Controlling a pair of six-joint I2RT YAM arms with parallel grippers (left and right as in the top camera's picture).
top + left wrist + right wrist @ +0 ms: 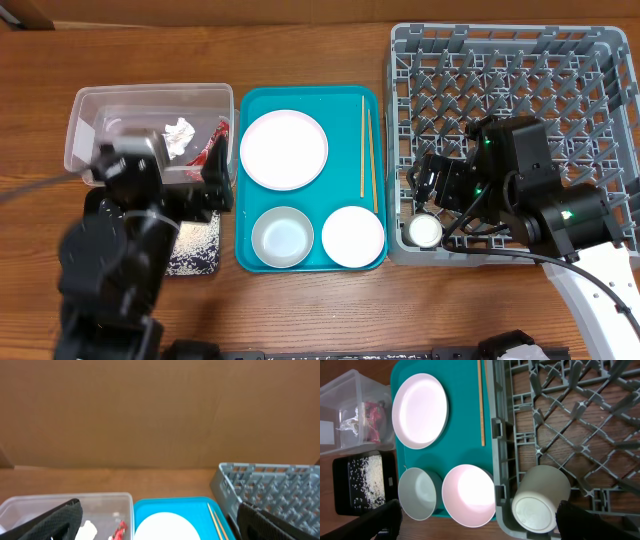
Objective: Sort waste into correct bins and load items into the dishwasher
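Right gripper [480,521] hangs wide open over the cup [540,501] in the rack [498,435], pink bowl [469,495] just left; left gripper [159,527] open too.

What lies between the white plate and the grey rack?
Two chopsticks, lying on the teal tray, sit between the plate and the rack; the overhead view shows it.

The black left arm [110,270] stands at the lower left of the overhead frame, its two-finger left gripper [157,527] spread wide, and the black-and-white right arm [560,225] reaches in from the lower right, its right gripper [487,525] likewise spread wide.
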